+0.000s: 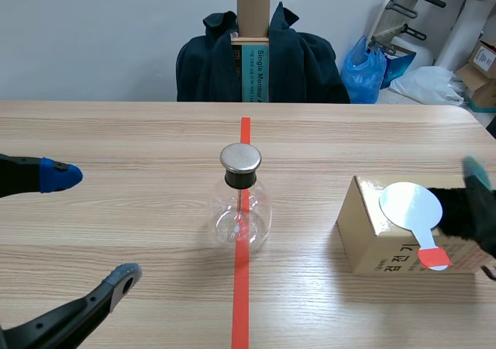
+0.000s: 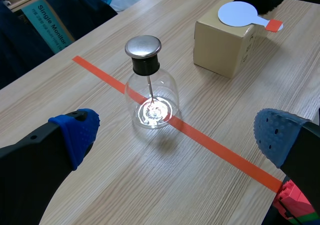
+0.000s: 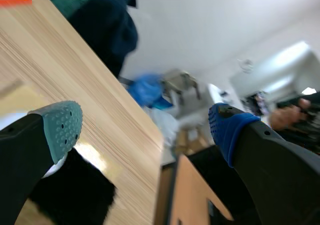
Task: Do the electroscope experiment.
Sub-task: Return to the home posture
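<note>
The left gripper (image 1: 91, 225) stands wide open with nothing between its fingers. Ahead of it and apart, the clear glass flask electroscope with a black stopper and round metal cap (image 1: 240, 202) stands upright on the orange-red tape line at mid-table. To the flask's right, a brown cardboard box (image 1: 372, 244) carries a white round disc with an orange-red handle (image 1: 411, 207). A black furry cloth (image 1: 461, 209) touches the disc's edge. The right gripper (image 3: 145, 130), also wide open, hangs over that cloth. Behind the table, a dark jacket (image 1: 302, 62) drapes a chair.
</note>
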